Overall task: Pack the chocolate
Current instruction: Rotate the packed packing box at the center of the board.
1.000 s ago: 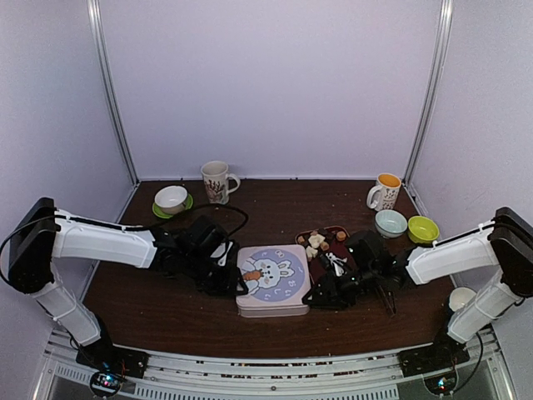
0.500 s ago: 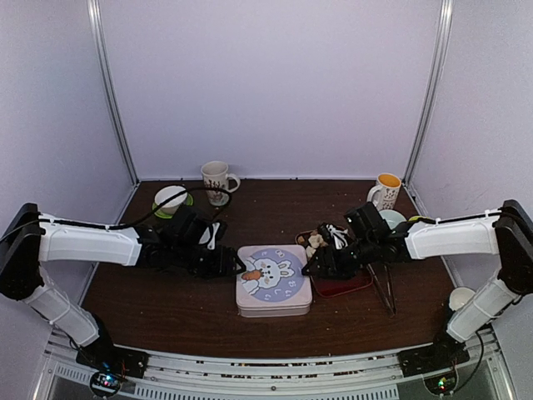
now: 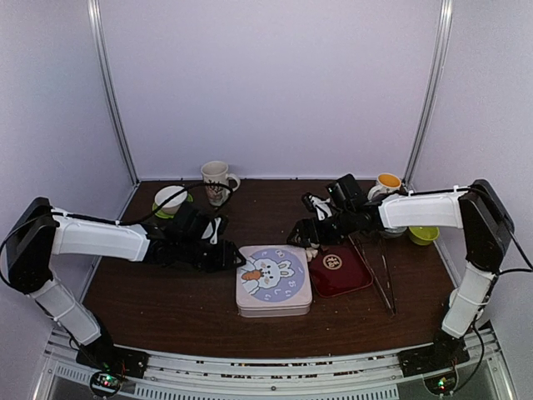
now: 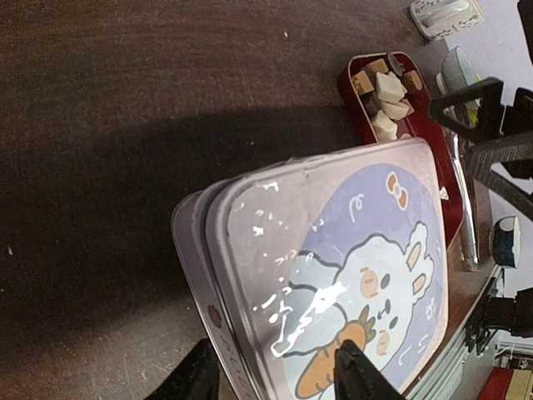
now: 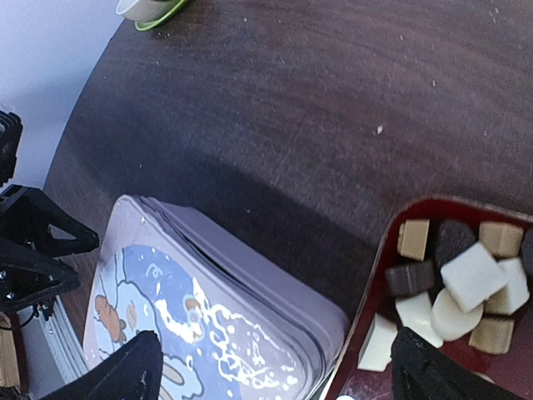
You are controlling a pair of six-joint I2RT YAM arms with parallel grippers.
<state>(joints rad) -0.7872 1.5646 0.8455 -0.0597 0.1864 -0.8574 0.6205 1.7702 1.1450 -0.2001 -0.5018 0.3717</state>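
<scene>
My right hand hangs wide open with nothing between its fingers, above the far right corner of the bunny tin and the far left end of the dark-red tray. The chocolate, in cream, tan and dark pieces, is heaped in that end of the tray, just right of the tin. My left hand is at the tin's left edge with its fingers parted; I cannot tell whether they touch it. The lid is on. Metal tongs lie on the counter right of the tray.
</scene>
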